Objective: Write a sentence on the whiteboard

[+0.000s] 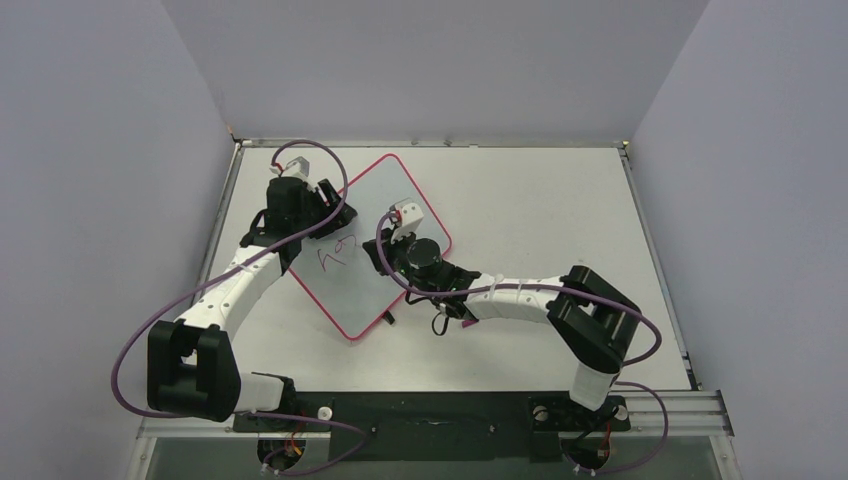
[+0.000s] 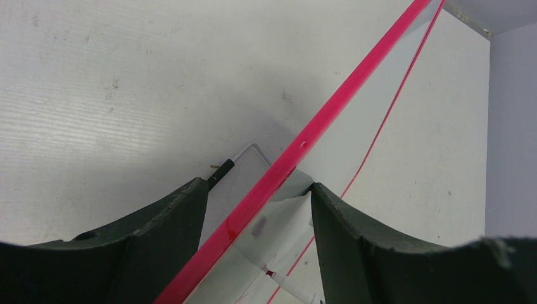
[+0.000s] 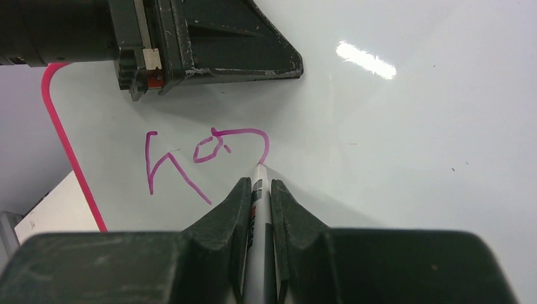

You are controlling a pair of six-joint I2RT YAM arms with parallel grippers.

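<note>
The whiteboard [image 1: 392, 195] stands at a slant above the table, turned like a diamond, and has a thin red-pink frame [image 2: 354, 82]. The sentence [image 1: 338, 252] is only a few magenta strokes, like "ha" [image 3: 202, 158]. My right gripper [image 1: 380, 258] is shut on a white marker [image 3: 259, 215]. The marker's tip touches the board [image 3: 392, 164] at the end of the last stroke, just ahead of my right gripper [image 3: 258, 182]. My left gripper [image 1: 322, 215] sits at the board's upper-left edge. Its jaws stand apart, one on each side of the frame [image 2: 259, 183]. One of its fingers [image 3: 228, 50] shows above the writing.
A small black clip [image 2: 221, 171] sits at the board's edge beside my left finger. The white table [image 1: 560, 200] is walled at the back and on both sides. The right arm's cable loops near the board's lower right edge [image 1: 440, 325].
</note>
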